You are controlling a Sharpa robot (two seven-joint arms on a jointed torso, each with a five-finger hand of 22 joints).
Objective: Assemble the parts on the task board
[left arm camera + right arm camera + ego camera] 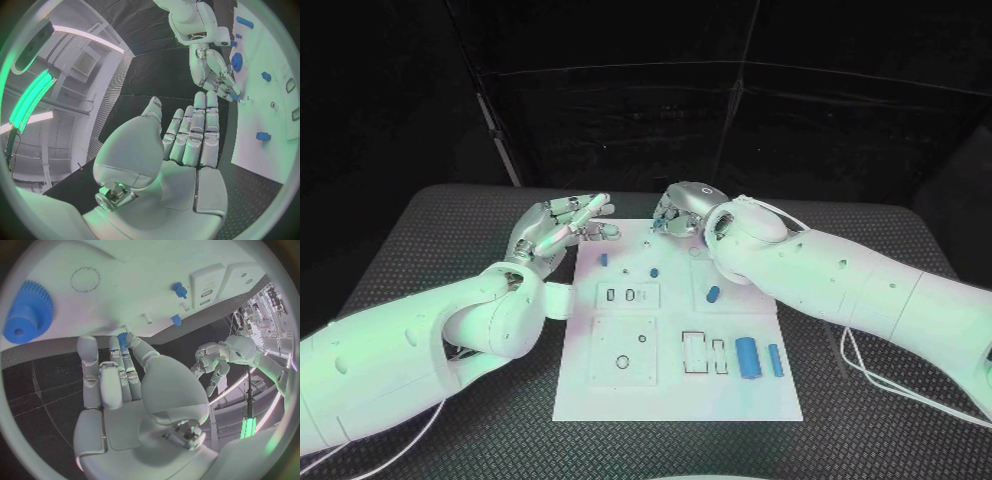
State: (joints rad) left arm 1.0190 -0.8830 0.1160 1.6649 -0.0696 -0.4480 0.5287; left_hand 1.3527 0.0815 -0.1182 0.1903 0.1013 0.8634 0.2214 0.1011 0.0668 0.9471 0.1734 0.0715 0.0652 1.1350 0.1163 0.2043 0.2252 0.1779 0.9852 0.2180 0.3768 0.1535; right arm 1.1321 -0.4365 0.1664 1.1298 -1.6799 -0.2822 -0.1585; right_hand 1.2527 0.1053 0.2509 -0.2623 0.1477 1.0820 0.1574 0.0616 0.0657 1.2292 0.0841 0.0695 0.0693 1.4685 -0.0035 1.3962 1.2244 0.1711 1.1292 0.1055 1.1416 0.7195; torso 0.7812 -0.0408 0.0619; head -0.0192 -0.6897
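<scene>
Task board (668,400): one
Blue parts (749,357) on the board, head view: about six
Hands: two, left hand (557,228) and right hand (681,212)

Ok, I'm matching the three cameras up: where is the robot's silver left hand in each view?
Head view: silver left hand at the white task board's far left corner.
Left wrist view: centre, fingers stretched toward the board's edge.
Right wrist view: small, off the board's edge.
Shared landmark: the white task board.
</scene>
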